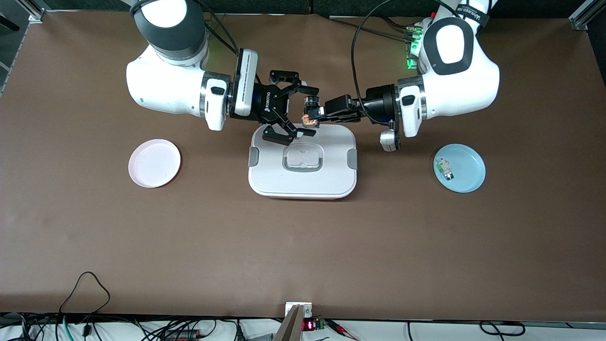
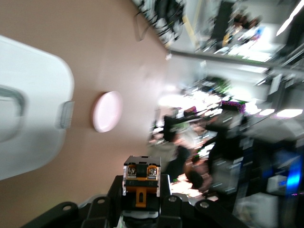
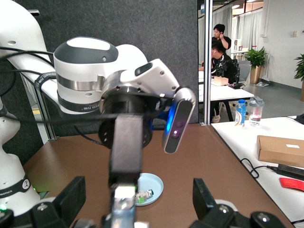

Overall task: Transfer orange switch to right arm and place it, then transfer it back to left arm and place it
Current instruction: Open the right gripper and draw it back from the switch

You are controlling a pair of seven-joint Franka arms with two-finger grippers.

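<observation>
The orange switch [image 1: 310,112] hangs in the air over the box's [image 1: 303,182] edge nearest the robots. My left gripper [image 1: 316,113] is shut on the orange switch; the left wrist view shows the switch [image 2: 141,183] clamped between that gripper's [image 2: 141,190] black fingers. My right gripper [image 1: 306,111] is open, with one finger on each side of the switch and not touching it. In the right wrist view my right gripper [image 3: 137,202] is wide open and the left gripper [image 3: 124,190] reaches in between its fingers. The white box also shows in the left wrist view [image 2: 33,109].
A pink plate [image 1: 154,163] lies toward the right arm's end of the table and shows in the left wrist view [image 2: 107,111]. A blue plate [image 1: 468,177] toward the left arm's end holds a white-and-green component [image 1: 444,169], also in the right wrist view [image 3: 142,195].
</observation>
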